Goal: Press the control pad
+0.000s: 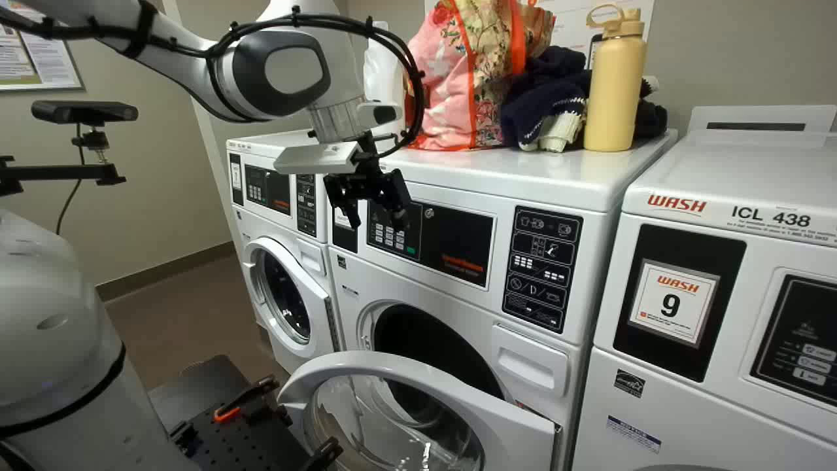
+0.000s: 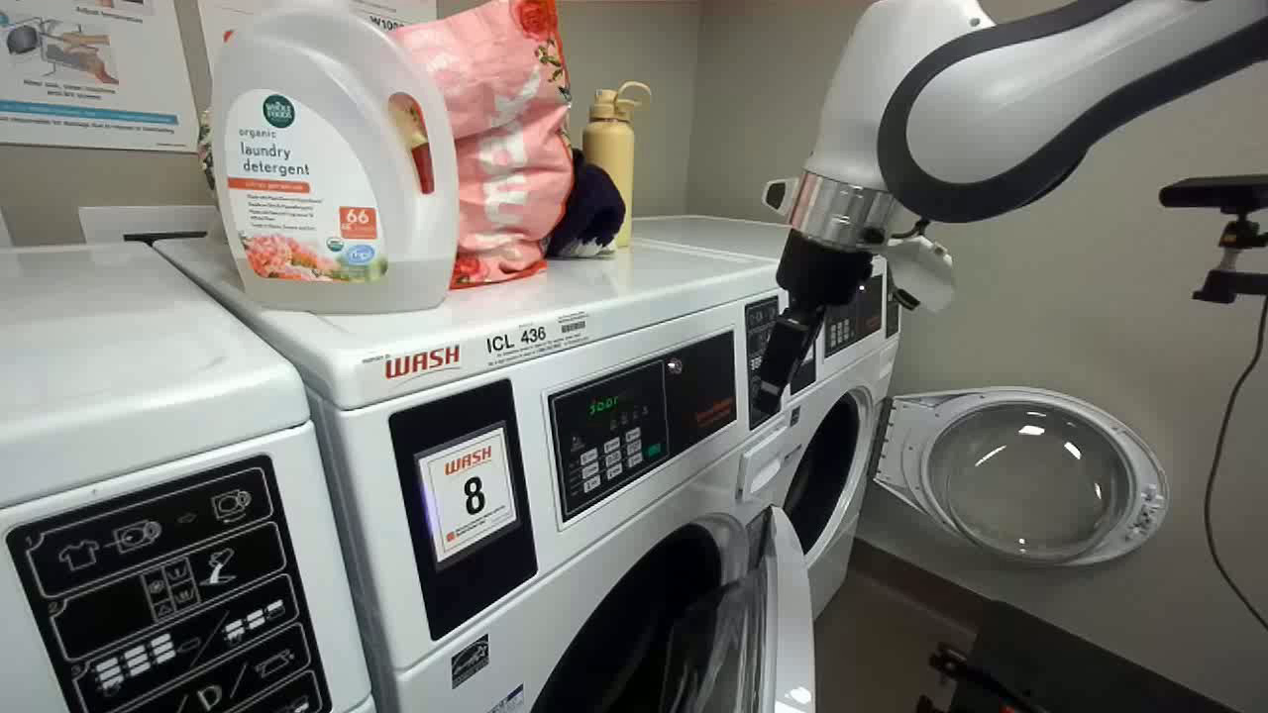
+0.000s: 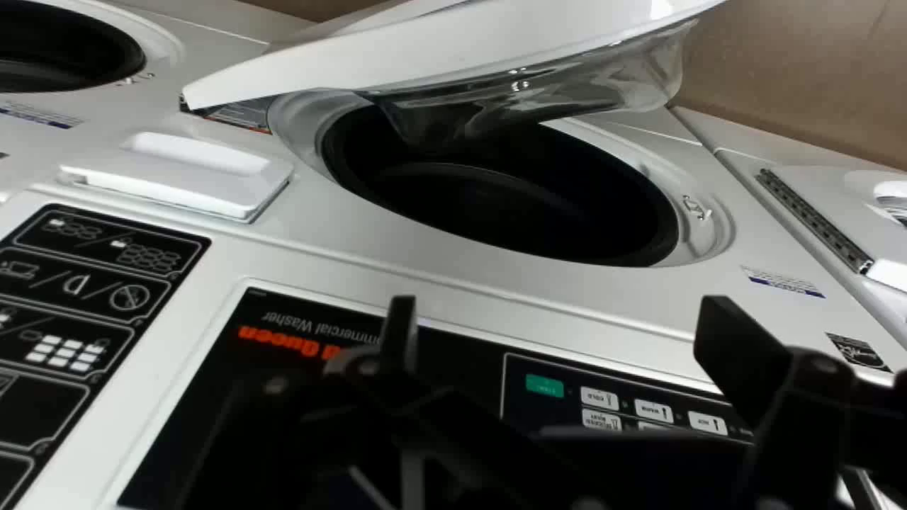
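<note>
The pad (image 2: 612, 459) sits on the front of washer 8 (image 2: 555, 584); in the wrist view the tool (image 3: 558, 308) partly covers it. In an exterior view, read from the pad: tool at 2 o'clock, standing off, fingers (image 3: 737, 347) spread; open door (image 2: 792, 604) at 4; sticker (image 2: 475, 493) at 9; detergent (image 2: 337, 198) between 10 and 11, bag (image 2: 500, 149) at 11, bottle (image 2: 609, 149) at 12, all three on the washer's top.

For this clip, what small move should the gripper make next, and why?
I'd probably shut the gripper. In the wrist view its fingers stand apart, with part of the control pad showing between them, so bringing them together would likely give one firm point to press with.
</note>
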Controlling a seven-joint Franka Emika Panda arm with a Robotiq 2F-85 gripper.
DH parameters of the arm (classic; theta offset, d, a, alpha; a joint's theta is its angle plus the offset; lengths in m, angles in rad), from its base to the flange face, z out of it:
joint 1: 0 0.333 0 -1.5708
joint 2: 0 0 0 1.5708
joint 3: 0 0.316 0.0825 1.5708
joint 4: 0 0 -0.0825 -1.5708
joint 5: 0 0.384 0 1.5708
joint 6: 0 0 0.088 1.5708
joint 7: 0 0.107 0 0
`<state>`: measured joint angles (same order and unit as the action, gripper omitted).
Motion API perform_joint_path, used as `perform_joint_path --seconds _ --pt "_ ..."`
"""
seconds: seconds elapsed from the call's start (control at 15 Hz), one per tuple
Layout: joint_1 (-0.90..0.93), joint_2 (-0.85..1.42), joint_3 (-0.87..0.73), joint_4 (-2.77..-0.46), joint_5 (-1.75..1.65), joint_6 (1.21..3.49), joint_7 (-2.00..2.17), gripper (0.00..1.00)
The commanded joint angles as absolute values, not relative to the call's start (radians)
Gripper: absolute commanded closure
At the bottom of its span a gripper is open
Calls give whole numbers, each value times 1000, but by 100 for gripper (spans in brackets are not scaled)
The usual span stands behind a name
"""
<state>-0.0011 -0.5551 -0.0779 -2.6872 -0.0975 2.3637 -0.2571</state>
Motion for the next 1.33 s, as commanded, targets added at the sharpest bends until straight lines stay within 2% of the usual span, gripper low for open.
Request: perform_joint_path --seconds 0.0,0.73,1.27 --pt "1 -556 -79 -2685 -99 2360 -256 0" --pt "76 -507 -167 -2778 343 2640 -148 0" --pt "257 -423 -241 -2781 846 2938 -170 0"
